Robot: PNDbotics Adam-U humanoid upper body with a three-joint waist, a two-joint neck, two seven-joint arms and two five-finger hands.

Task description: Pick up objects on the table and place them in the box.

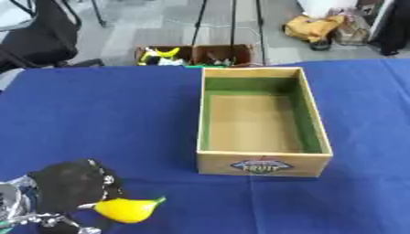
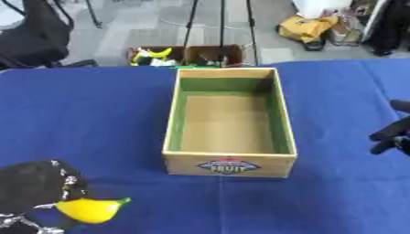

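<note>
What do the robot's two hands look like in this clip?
The left hand is bulky and black, with silver metal parts at the wrist and small pale studs along its edge. Of the right hand only dark black fingers show at the view's edge.

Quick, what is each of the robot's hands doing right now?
Left hand: closed on a yellow fruit, low at the near left.
Right hand: only dark fingers at the right edge; cannot tell.

Stereo head pair, looking down, close; both share box [image 1: 262, 123], blue table [image 1: 104, 114].
</note>
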